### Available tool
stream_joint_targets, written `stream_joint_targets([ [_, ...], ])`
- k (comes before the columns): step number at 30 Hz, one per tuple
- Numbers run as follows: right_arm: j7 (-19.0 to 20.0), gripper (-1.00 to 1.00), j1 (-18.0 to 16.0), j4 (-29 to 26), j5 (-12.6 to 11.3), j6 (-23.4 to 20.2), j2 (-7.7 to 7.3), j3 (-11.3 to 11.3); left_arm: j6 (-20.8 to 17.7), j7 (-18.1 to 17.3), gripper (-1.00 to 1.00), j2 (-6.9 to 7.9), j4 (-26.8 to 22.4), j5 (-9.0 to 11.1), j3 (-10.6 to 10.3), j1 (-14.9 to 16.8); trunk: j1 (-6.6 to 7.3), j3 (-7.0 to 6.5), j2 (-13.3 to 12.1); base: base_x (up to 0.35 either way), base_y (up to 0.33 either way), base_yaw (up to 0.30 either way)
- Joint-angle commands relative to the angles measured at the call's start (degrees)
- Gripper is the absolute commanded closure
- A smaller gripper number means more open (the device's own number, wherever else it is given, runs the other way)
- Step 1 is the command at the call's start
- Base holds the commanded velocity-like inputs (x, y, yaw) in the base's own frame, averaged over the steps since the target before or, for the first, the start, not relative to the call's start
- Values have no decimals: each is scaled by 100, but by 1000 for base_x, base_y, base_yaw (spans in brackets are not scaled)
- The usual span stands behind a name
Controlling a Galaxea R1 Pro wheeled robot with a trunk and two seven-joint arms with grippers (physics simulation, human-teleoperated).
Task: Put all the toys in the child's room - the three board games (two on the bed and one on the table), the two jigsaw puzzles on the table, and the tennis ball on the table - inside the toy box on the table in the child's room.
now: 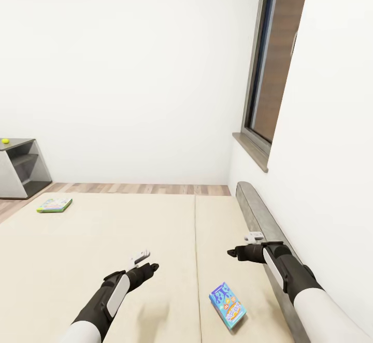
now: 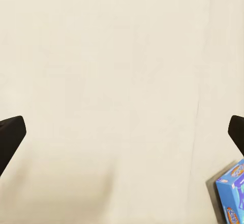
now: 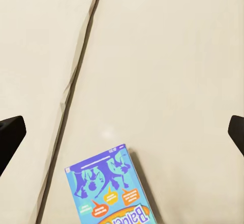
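Observation:
A mostly blue board game [image 1: 228,305] lies flat on the beige bed [image 1: 103,239], near its right side; it also lies in the right wrist view [image 3: 109,191] and at the edge of the left wrist view [image 2: 232,193]. A second board game [image 1: 54,205], white and green, rests at the bed's far left corner. The tennis ball [image 1: 5,140] sits on the grey table [image 1: 23,142] at far left. My left gripper [image 1: 150,266] hovers open over the bed, left of the blue box. My right gripper [image 1: 231,253] hangs open just beyond that box, its fingertips [image 3: 10,137] wide apart.
A seam [image 1: 196,260] splits the mattress lengthwise. A grey headboard [image 1: 259,213] runs along the right wall under a window [image 1: 269,63]. A strip of wood floor [image 1: 140,188] lies between the bed's far edge and the white wall.

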State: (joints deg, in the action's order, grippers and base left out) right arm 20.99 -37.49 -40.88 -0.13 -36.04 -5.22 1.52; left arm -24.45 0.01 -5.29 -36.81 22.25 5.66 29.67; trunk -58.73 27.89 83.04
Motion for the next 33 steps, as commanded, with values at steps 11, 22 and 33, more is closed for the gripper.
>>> stream_joint_targets([
  [11, 11, -100, -3, -8, 0, -25, -5, 16, -41, 0, -100, -7, -9, 40, 32, 2, 0, 6, 4, 0, 0, 0],
  [22, 10, -100, -44, -20, 15, -61, 36, 28, -24, -24, -100, -4, -68, 48, 20, -108, 0, 6, 4, 0, 0, 0],
  [33, 10, -100, -61, -24, 21, -75, 52, 31, -18, -34, -100, -6, -92, 51, 15, -152, 0, 6, 4, 0, 0, 0],
])
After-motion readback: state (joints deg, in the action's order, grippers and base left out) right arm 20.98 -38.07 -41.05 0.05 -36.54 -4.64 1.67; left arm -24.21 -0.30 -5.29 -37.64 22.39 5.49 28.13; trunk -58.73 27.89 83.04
